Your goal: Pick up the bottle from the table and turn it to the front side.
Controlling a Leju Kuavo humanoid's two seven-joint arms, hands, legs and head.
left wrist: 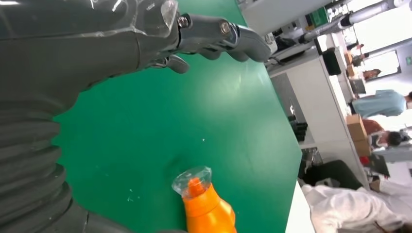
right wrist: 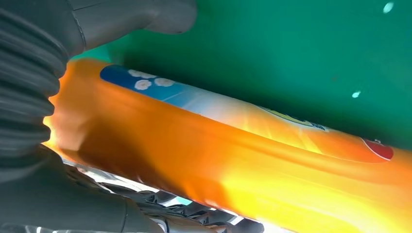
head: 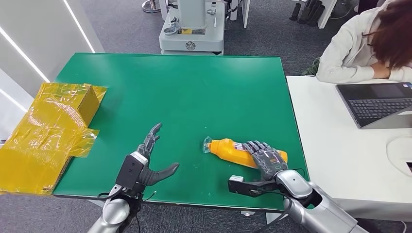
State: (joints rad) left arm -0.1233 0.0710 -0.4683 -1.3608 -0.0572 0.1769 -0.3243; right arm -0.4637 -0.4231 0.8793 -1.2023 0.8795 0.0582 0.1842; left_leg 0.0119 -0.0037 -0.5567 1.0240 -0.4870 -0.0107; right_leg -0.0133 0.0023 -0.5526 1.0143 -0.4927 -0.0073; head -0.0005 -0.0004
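An orange bottle [head: 228, 149] with a clear cap lies on its side on the green table [head: 194, 92], near the front right, cap pointing left. My right hand [head: 265, 160] lies over the bottle's body, fingers spread across the top; its thumb [head: 243, 185] stretches out on the near side, apart from the bottle. In the right wrist view the bottle [right wrist: 243, 155] sits between the thumb [right wrist: 136, 17] and the fingers [right wrist: 194, 218], showing part of a blue and white label. My left hand [head: 145, 162] hovers open left of the cap, holding nothing. The left wrist view looks at the bottle's capped end [left wrist: 201, 199].
A cardboard box wrapped in yellow tape [head: 53, 121] overhangs the table's left edge. On the right stands a white table [head: 330, 145] with a laptop [head: 374, 102], where a person [head: 364, 43] sits leaning. A grey machine base [head: 192, 29] stands beyond the far edge.
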